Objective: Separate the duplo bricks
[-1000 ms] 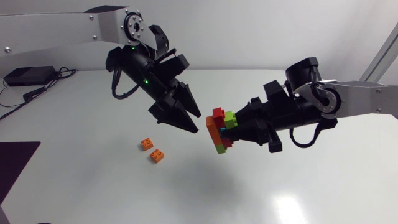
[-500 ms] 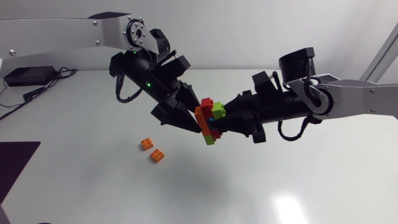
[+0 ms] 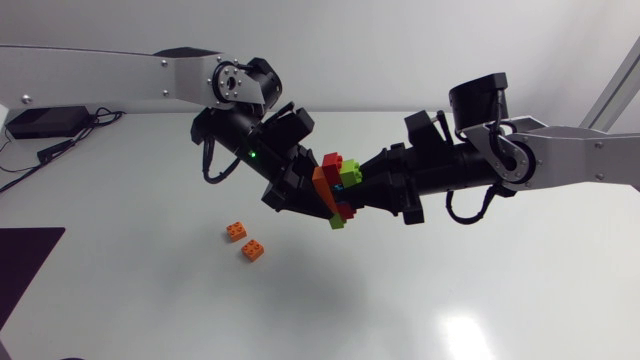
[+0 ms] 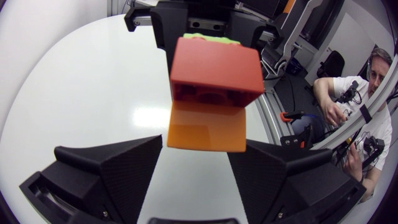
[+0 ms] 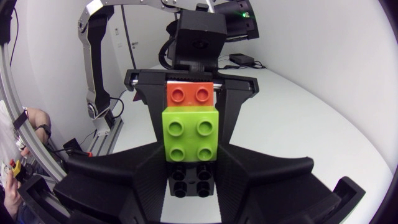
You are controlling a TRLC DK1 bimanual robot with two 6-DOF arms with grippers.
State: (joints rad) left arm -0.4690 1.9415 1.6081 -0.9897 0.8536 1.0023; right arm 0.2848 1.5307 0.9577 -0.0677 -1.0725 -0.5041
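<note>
A stack of duplo bricks hangs above the table's middle, with my right gripper shut on it. In the right wrist view a lime green brick and a black one sit between the right gripper's fingers. An orange brick sits at the stack's far end. My left gripper meets the stack from the left. In the left wrist view the orange brick sits under a red brick, and the left gripper is still open around the orange one, not gripping it.
Two loose orange bricks lie on the white table below my left arm. A black box with cables sits at the back left. A dark mat covers the table's left front edge.
My left gripper moved right and down to the stack and partly closed its fingers around the orange brick, not yet gripping it. The right arm first carried the stack left to meet it, then held still.
</note>
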